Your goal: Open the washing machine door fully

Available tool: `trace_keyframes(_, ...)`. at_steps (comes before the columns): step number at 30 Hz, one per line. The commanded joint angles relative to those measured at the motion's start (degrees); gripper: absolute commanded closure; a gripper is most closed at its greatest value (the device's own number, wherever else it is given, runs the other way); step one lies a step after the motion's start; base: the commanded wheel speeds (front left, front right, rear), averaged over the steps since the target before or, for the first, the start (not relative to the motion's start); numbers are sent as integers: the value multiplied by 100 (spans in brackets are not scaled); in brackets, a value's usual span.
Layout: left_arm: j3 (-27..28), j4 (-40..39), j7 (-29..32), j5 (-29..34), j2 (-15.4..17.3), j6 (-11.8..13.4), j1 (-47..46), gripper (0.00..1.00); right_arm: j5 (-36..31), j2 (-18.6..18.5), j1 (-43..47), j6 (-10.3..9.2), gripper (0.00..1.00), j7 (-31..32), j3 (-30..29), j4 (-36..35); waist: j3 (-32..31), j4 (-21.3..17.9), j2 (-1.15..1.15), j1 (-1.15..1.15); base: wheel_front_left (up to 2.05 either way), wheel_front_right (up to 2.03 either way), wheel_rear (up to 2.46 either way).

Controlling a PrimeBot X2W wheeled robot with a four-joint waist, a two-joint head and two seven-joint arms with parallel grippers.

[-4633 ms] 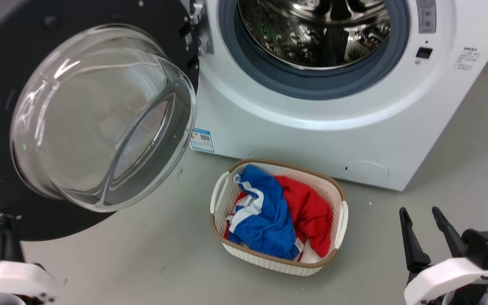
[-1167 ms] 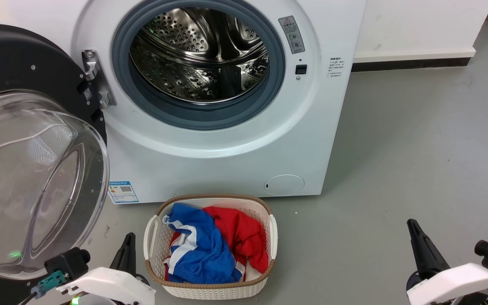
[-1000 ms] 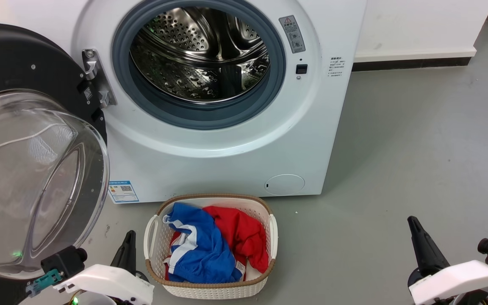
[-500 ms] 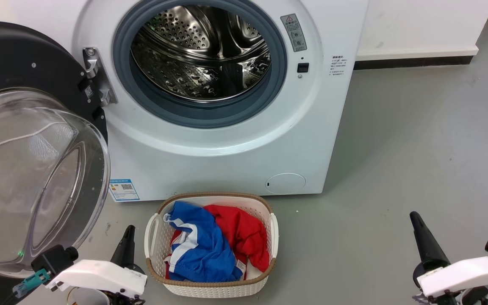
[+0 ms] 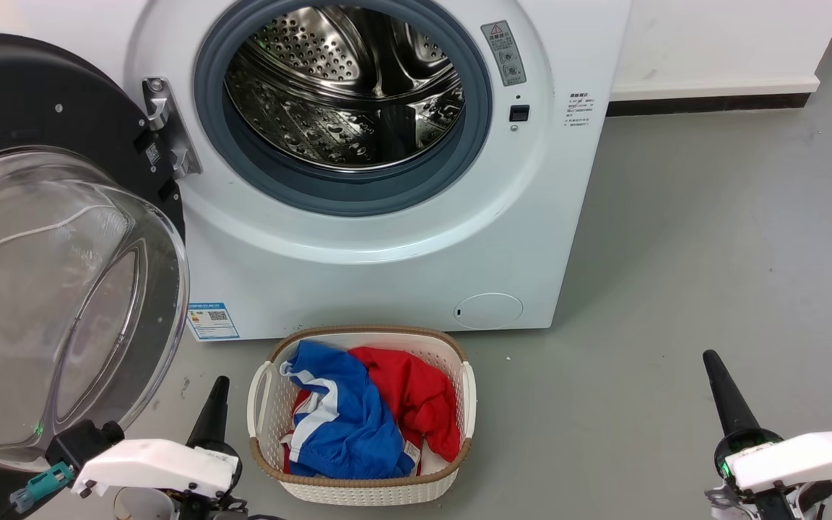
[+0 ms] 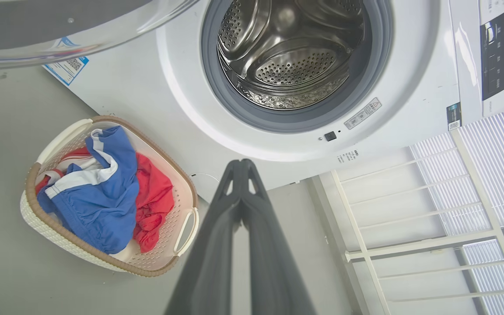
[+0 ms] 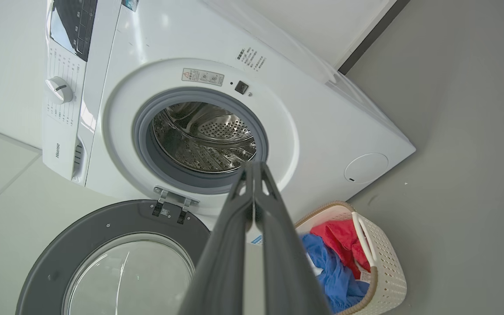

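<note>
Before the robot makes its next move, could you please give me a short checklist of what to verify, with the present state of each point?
1. The washing machine door is swung away from the drum opening: ok, it stands wide open on its hinge.
2. The door is at its hinge limit: cannot tell.
3. The left pincer is free of the door: ok, shut and empty, low beside the basket.
4. The right pincer is free: ok, shut and empty, above bare floor.
5. The basket is apart from the door: ok, a gap of floor shows between them.
</note>
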Motion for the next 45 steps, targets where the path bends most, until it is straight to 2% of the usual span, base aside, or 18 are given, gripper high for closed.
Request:
trace_keyframes(1,80,-32,35,-128,-12,-55,-163,100,166,0,-140,0,100,18,-20,-14,2,2,0,-1,0,0,0)
trace_keyframes(45,833,134,526,-1946,-499,-656,-319,100,2489,9,-488,1,100,134,-165,430,86,60,0,-1,0,0,0)
